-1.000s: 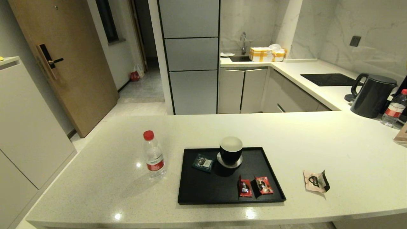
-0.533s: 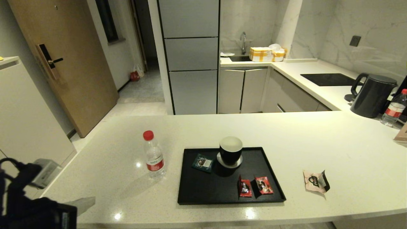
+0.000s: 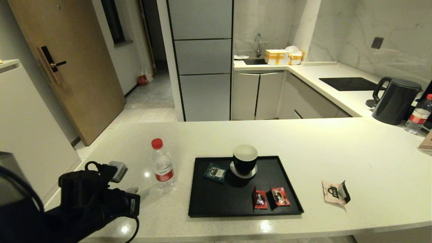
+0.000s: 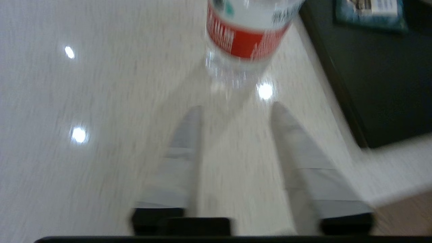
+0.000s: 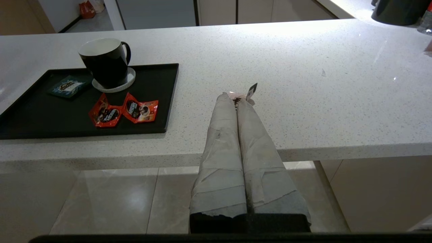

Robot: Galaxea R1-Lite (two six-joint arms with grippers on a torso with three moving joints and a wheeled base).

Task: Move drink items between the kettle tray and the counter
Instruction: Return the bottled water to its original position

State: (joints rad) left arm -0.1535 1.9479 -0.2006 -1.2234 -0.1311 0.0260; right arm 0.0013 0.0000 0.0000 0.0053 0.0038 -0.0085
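Bottle [image 3: 162, 165]: clear, red cap and label, upright on counter [image 3: 337, 152]. Left gripper [image 4: 236, 108] spread, apparently short of it. Right gripper [image 5: 236, 98] pressed together.

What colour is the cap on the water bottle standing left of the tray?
Red. The cap of the water bottle shows best in the head view.

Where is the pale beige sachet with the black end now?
In the head view, the pale beige sachet with a black end lies on the off-white speckled stone counter, to the right of the flat black rectangular tray, apart from it.
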